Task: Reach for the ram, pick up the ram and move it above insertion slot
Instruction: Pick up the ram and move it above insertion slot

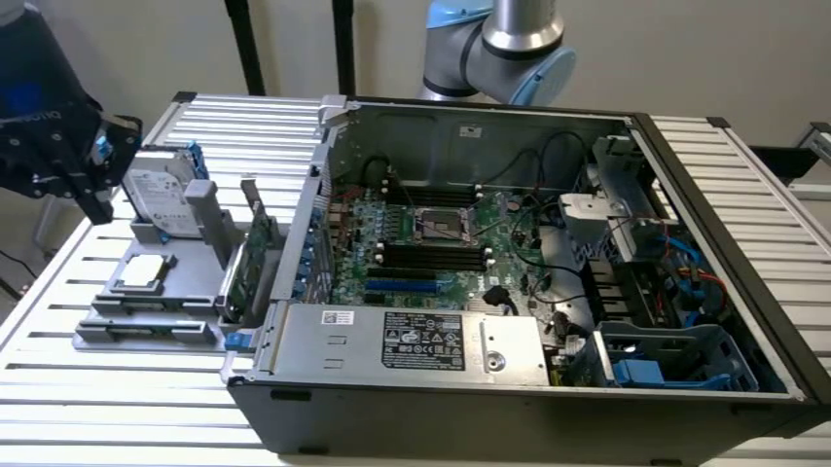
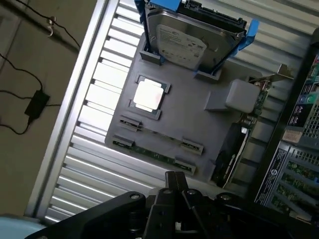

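Green ram (image 2: 149,153), grey tray (image 2: 194,119), silver hard drive (image 2: 187,42) with blue rails (image 2: 251,30), ribbed silver table (image 2: 94,104), black gripper (image 2: 175,179), green motherboard (image 1: 500,219) with black insertion slots (image 1: 422,255) and one blue slot (image 1: 400,287), dark grey case (image 1: 520,418), black cables (image 1: 565,146).

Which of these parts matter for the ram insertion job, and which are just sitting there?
Job:
- ram, lying in the grey tray
- insertion slot, inside the open case
- gripper, shut, above the tray, holding nothing

Lying about:
- hard drive, in the tray
- processor chip, in the tray
- expansion card, at the tray's edge
- power supply, in the case
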Robot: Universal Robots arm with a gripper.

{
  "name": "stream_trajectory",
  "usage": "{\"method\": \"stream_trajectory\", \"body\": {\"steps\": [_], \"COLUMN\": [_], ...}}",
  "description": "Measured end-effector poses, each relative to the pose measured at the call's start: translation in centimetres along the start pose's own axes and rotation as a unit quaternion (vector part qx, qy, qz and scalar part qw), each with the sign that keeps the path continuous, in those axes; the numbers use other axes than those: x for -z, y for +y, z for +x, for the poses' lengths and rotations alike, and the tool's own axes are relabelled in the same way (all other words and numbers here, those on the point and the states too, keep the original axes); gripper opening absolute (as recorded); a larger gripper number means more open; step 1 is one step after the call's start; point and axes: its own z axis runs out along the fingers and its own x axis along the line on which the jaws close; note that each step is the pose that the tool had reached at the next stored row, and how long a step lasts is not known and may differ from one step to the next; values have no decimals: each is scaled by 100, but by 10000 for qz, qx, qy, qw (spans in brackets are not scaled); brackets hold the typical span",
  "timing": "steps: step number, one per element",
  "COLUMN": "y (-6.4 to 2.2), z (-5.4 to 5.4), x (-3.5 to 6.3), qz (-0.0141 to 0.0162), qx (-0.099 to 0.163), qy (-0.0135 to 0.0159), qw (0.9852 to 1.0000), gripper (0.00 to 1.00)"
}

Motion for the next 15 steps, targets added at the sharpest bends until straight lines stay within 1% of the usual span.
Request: {"method": "stream_trajectory", "body": {"steps": [2, 4, 6, 8, 12, 15], "y": [0, -1, -1, -1, -2, -3], "z": [0, 0, 0, -1, -1, -1], "x": [-8, -16, -24, -32, -47, -60], "qz": [2, 3, 5, 6, 10, 12], "qx": [180, 360, 542, 721, 1087, 1355], "qy": [6, 11, 18, 24, 37, 45], "qw": [9998, 9994, 9985, 9974, 9941, 9908], "gripper": [11, 11, 11, 11, 11, 11]}}
